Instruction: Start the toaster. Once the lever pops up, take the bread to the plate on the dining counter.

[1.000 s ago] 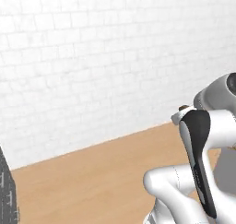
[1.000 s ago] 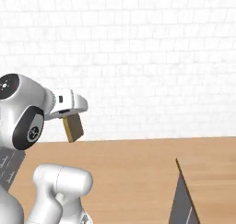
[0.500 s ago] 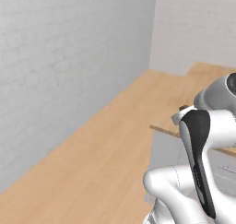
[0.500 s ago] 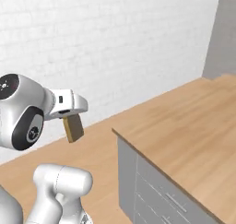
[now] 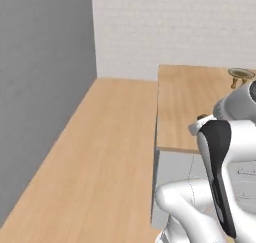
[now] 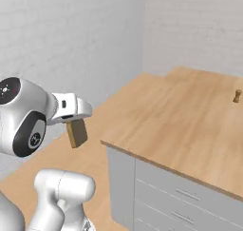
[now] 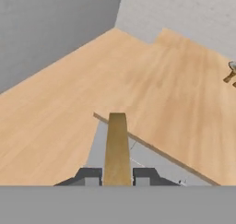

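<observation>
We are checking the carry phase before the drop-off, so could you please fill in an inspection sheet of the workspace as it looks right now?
Surface: light-wood counter with grey drawer fronts below, ahead of the robot.
Job's things: bread held edge-up between the fingers, clear of the counter; also seen in the hand view.
Clutter: small brown object standing far back on the counter; a brass-coloured item at the far edge, too small to identify.
Hand: hand shut on the bread.
Cables: nothing seen.
Surroundings: wood floor, white brick wall, plain grey wall.
</observation>
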